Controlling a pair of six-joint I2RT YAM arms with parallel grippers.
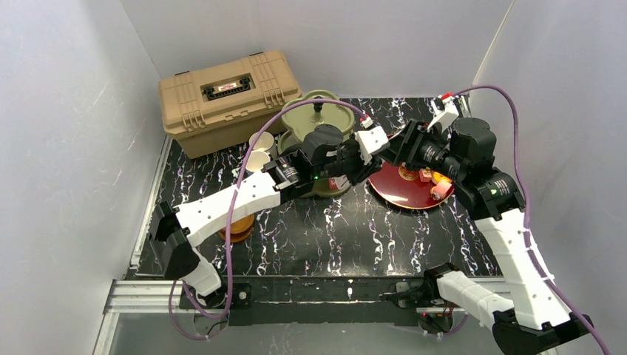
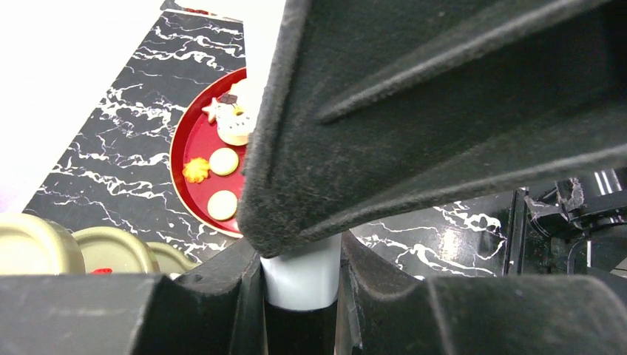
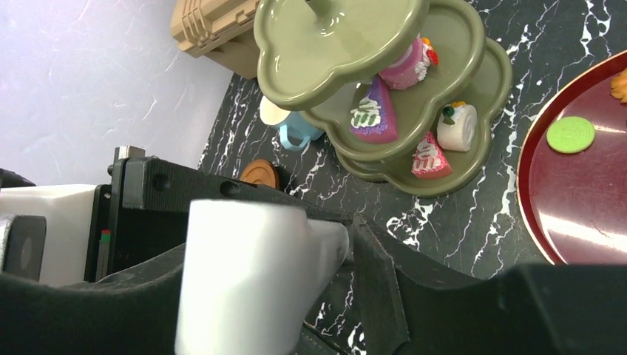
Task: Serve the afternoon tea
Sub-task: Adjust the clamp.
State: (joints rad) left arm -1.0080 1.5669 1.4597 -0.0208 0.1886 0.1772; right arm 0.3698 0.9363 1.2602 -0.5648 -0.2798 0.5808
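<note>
A white object (image 3: 244, 281) hangs in the air between both grippers. My left gripper (image 2: 303, 259) is shut on a narrow white part of it (image 2: 303, 279). From the other side my right gripper (image 3: 273, 251) stands open around the object's body, with a gap showing at its right finger (image 3: 377, 288). In the top view the two grippers, left (image 1: 366, 151) and right (image 1: 390, 146), meet just to the right of the olive-green tiered stand (image 1: 319, 111). The stand (image 3: 347, 44) carries several toy cakes, among them a purple slice (image 3: 370, 111) and a white roll (image 3: 457, 126).
A red tray (image 1: 403, 188) with cookies (image 2: 223, 161) lies right of the stand. A light-blue mug (image 3: 292, 129) and a brown saucer (image 3: 259, 175) sit left of the stand. The tan toolbox (image 1: 225, 100) stands at the back left. Another saucer (image 1: 236, 225) lies under the left arm.
</note>
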